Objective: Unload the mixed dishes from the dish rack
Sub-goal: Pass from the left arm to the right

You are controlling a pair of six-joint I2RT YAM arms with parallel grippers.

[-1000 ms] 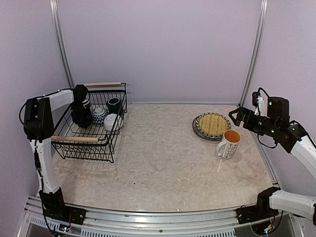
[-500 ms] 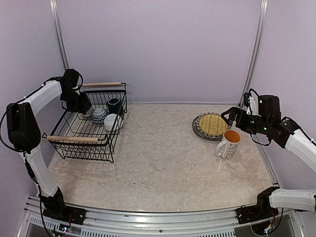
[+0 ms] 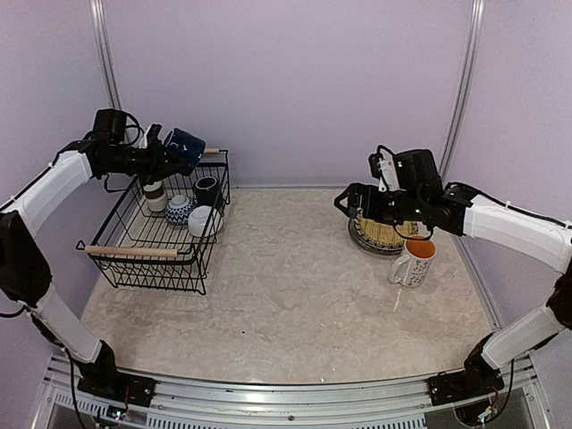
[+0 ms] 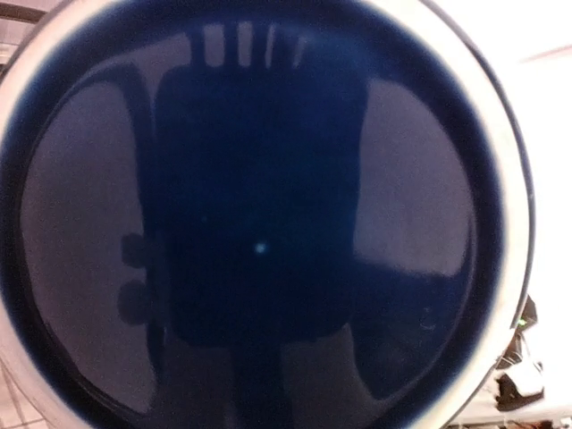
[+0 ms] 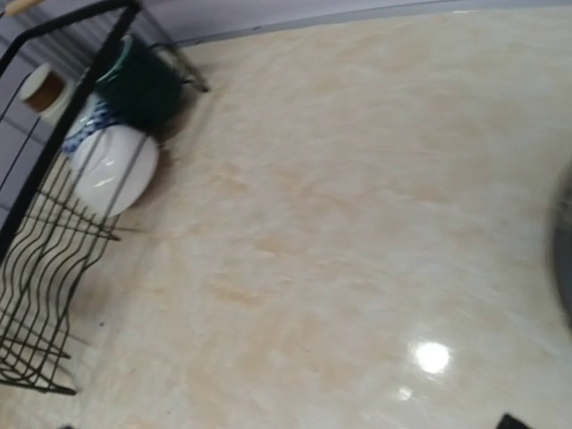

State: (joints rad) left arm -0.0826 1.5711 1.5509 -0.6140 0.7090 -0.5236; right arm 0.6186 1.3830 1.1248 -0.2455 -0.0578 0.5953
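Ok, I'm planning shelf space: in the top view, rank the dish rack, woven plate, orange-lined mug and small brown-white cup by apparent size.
1. dish rack
2. yellowish woven plate, partly hidden
3. white orange-lined mug
4. small brown-white cup, farther from the camera, so less sure

A beige marble-patterned bench [image 3: 295, 304] spreads beneath the right end effector [image 3: 347, 202], with a bright white glare spot [image 5: 433, 357] on its glossy top. Plain pale lilac walls [image 3: 286, 89] rise behind and to either side of it, joined by two silver metal corner posts [image 3: 458, 98].
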